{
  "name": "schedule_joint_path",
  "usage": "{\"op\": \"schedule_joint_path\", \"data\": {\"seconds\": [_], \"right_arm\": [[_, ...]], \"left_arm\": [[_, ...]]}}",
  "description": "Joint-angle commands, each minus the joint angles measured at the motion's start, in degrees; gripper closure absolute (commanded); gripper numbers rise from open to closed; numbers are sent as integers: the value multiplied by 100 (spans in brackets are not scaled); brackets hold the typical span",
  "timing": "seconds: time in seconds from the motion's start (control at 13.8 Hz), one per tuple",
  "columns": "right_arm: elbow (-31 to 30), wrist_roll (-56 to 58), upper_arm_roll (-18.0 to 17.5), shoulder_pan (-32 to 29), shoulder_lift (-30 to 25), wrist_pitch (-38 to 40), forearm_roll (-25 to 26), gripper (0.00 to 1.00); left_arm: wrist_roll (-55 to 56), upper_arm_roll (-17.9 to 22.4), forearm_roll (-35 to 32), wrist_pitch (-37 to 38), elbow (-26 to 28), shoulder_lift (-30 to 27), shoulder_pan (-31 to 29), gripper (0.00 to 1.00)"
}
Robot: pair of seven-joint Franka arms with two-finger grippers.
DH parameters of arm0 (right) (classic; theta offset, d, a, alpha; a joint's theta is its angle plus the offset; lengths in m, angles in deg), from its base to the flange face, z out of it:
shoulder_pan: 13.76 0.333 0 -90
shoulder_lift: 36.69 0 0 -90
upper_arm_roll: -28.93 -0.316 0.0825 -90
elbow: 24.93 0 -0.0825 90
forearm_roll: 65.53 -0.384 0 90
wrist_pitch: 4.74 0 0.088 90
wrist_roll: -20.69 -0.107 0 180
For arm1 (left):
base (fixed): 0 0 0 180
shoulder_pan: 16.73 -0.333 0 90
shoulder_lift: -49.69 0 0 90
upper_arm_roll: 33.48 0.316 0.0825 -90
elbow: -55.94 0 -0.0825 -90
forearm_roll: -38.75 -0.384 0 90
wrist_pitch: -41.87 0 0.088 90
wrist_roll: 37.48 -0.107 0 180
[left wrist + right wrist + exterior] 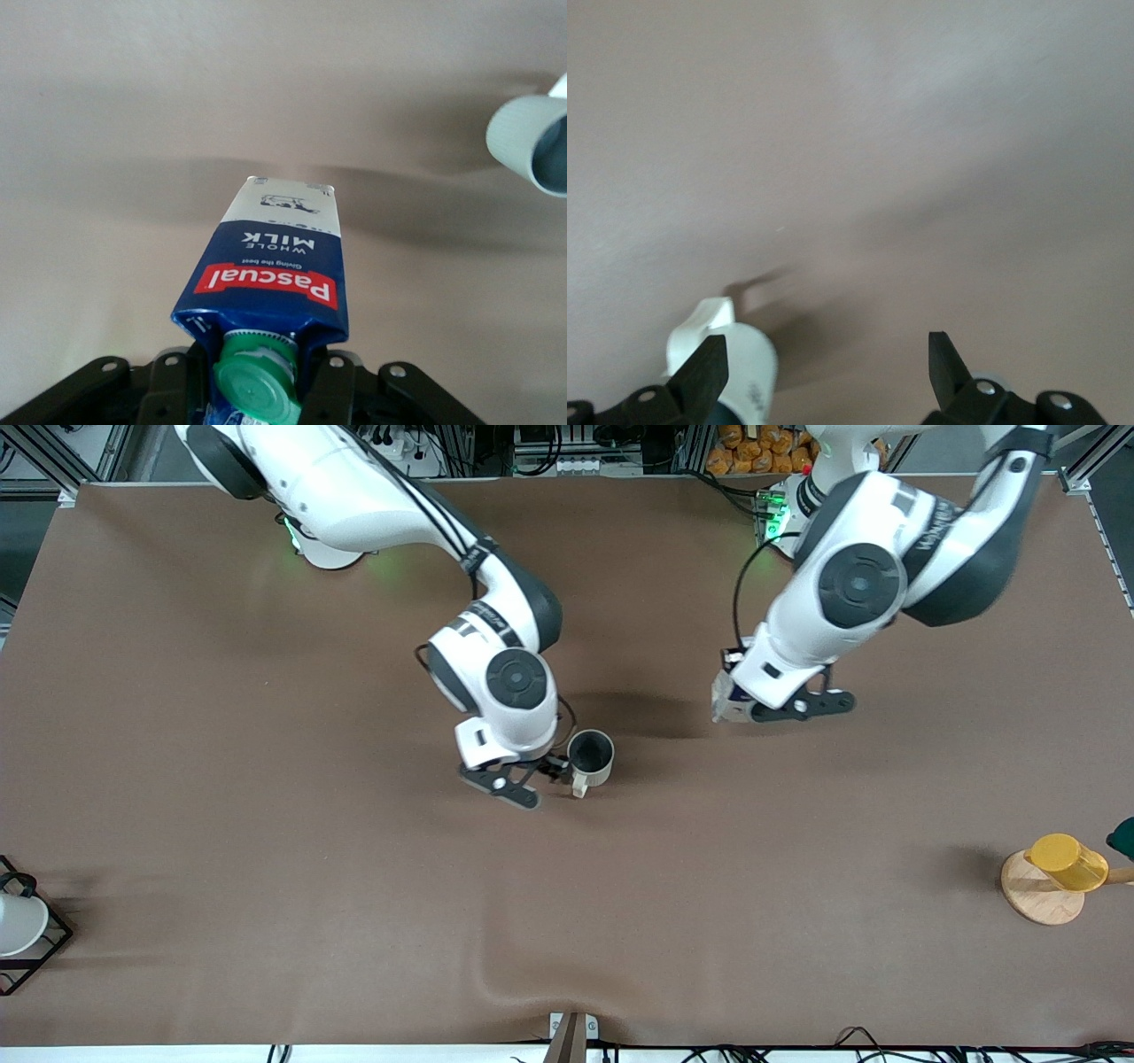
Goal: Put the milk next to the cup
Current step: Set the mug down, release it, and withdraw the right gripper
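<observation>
The left arm reaches down from its base over the middle of the tabletop, its wrist bent low, and the left gripper (728, 707) has its jaws clamped on the milk carton (275, 266) just below the cap. The right arm folds down beside it, and the right gripper (532, 778) hangs low with its jaws spread wide, above and beside the cup (591, 760).

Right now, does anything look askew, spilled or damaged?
No spill or damage. The dark blue gable-top milk carton hangs tilted in the left gripper. The beige mug stands upright beside the open right gripper. The brown table cover is wrinkled.
</observation>
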Motion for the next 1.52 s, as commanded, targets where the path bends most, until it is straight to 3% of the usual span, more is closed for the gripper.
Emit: {"op": "schedule_joint_path", "data": {"seconds": [0.0, 0.36, 0.65, 0.94, 1.23, 1.45], "right_arm": [[212, 889, -127, -445, -310, 813, -365, 0], [168, 2988, -48, -1499, -1110, 2349, -508, 0], [159, 4853, -22, -2650, -1611, 2888, -473, 0], [-69, 6918, -21, -3758, -2261, 3143, -481, 0], [-358, 7790, -13, -4532, -2911, 3285, -525, 0], [-342, 8168, 48, -4859, -3089, 3434, -543, 0]], "left_arm": [[413, -10, 45, 30, -59, 135, 438, 62], [1405, -10, 18, -40, -777, 968, 1510, 62], [2187, 60, -209, -189, -1543, 1812, 2284, 62], [2496, 61, -316, -689, -1632, 2244, 2488, 62], [2506, 69, -614, -893, -1615, 2341, 2488, 62], [2488, 69, -816, -893, -1614, 2333, 2470, 62]]}}
